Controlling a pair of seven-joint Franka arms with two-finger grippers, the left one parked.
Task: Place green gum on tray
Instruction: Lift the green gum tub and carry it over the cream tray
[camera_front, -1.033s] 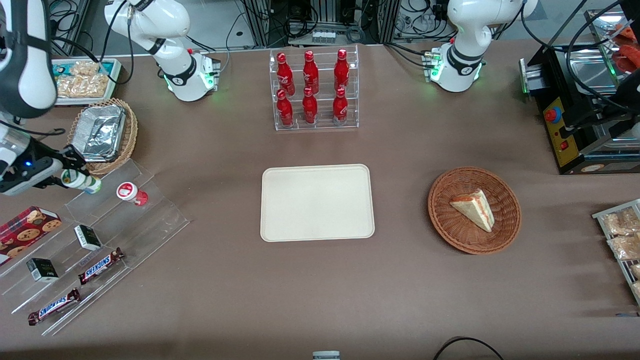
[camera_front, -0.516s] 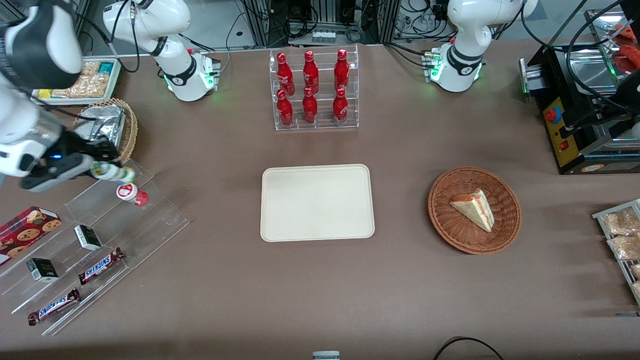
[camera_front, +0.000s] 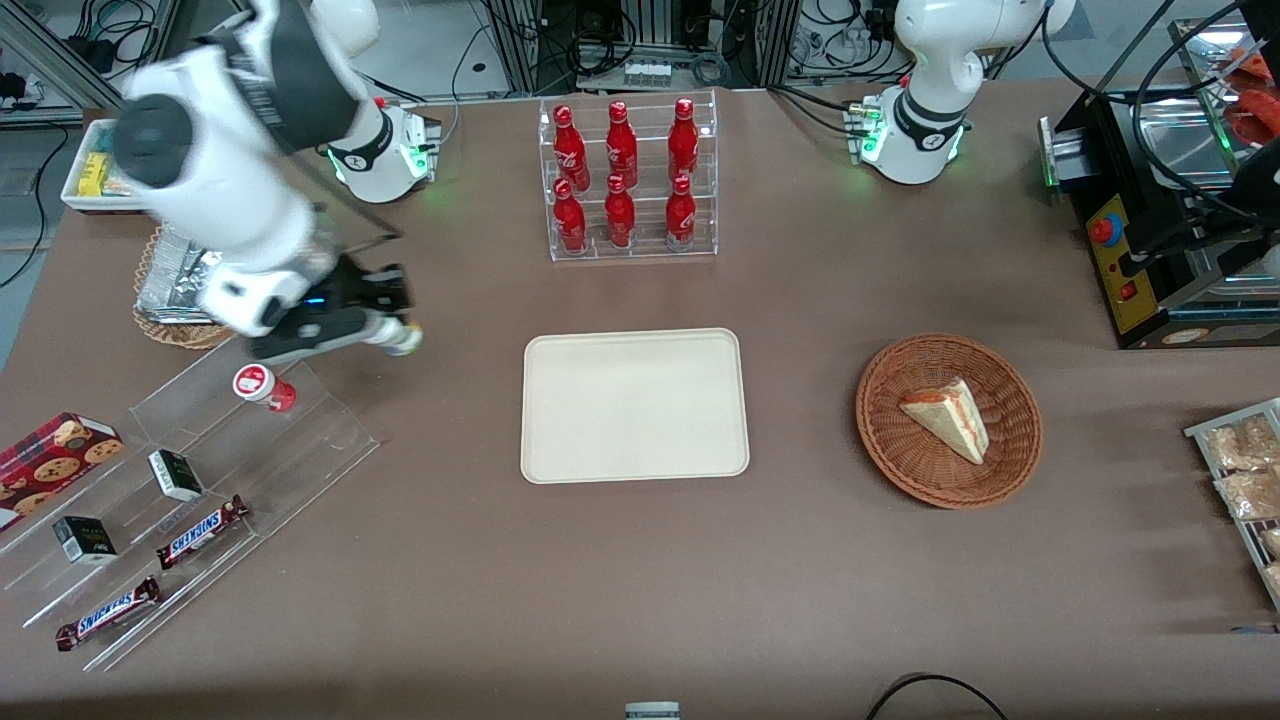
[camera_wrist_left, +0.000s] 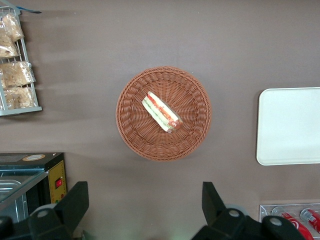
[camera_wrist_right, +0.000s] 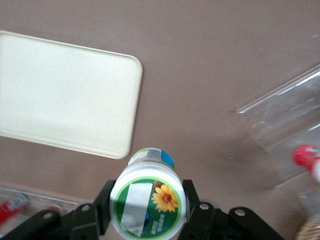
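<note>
Nearest the front camera, toward the working arm's end of the counter (camera_front: 560, 600), two Snickers bars (camera_front: 200, 531) and two small dark boxes (camera_front: 176, 474) are laid on a clear stepped acrylic stand (camera_front: 330, 440), with a cookie box (camera_front: 55, 455) beside them. On the upper step of that stand a red-lidded bottle (camera_front: 262, 386) is seen standing upright. The tray (camera_front: 634, 405) lies flat at the middle of the counter, and a round wicker basket (camera_front: 948, 420) holding a sandwich wedge (camera_front: 946, 417) is set toward the parked arm's end. Slightly farther from the camera than the red-lidded bottle, the claw (camera_front: 385, 325) is held above the bare counter, between the acrylic stand and the tray, apart from both. It is closed on the green gum (camera_front: 396, 337), which is carried in the air; in the right wrist view the green gum (camera_wrist_right: 148, 207) is gripped at its sides between the two fingers (camera_wrist_right: 194, 210), lid toward the camera, with the tray (camera_wrist_right: 65, 95) near it. Farther still, a foil container in a wicker basket (camera_front: 170, 290) is partly hidden by the arm, and a clear rack of red bottles (camera_front: 627, 180) stands farthest.
</note>
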